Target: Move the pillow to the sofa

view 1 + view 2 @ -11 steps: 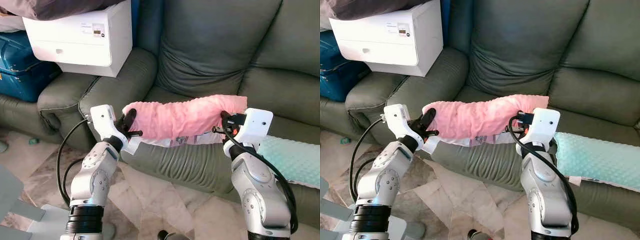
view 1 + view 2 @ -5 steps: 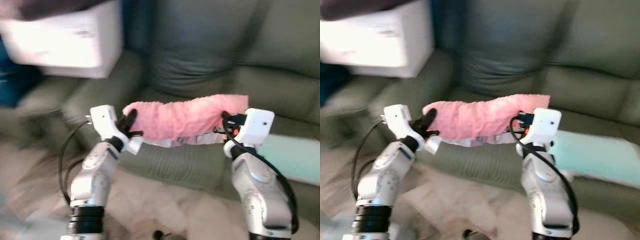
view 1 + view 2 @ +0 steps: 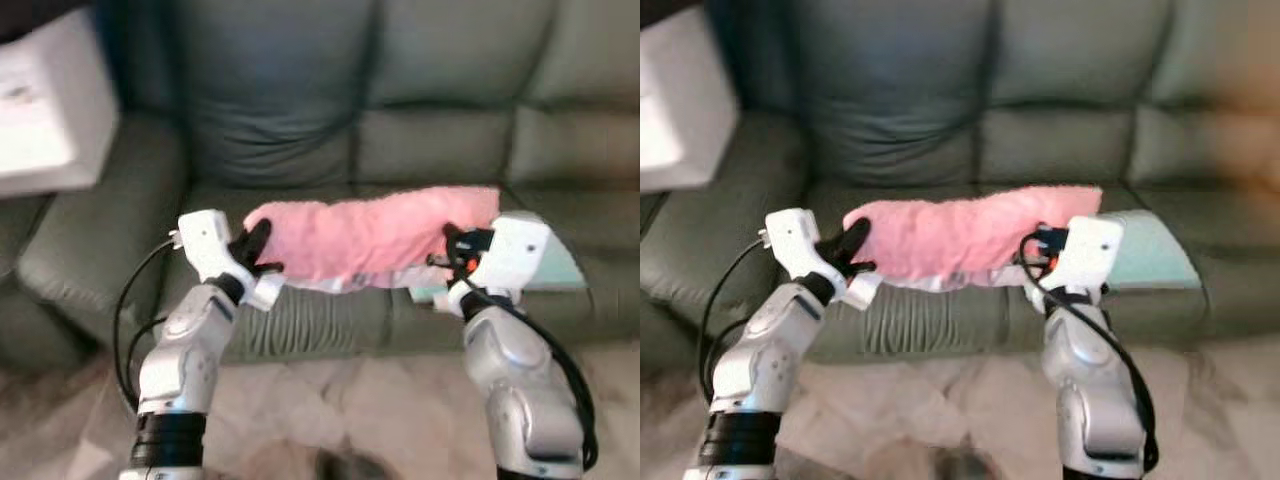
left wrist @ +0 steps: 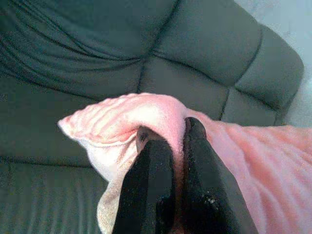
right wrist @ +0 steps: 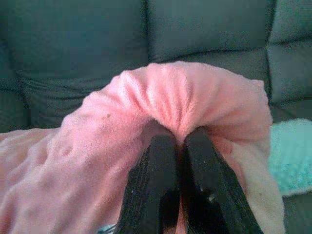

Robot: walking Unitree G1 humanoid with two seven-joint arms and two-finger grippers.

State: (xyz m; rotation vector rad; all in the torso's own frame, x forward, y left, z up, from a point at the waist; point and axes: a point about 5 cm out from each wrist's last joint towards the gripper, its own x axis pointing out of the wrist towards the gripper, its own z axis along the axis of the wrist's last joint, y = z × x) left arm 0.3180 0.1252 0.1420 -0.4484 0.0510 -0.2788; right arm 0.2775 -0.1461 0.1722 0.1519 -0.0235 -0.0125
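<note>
Grey-green sofa ahead — both grippers pinch pink pillow above its seat

- Head views soft with blur; floor detail unreadable.
- White box-shaped appliance, beyond left gripper, cut by frame edge; markings illegible.
- Mint-green textured cushion beside right gripper, partly hidden behind pink fleecy pillow and wrist housing.

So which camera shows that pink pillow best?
The left eye view: the whole pink pillow hangs stretched between left gripper and right gripper, before the sofa. The right eye matches; wrist views show just pinched ends.
</note>
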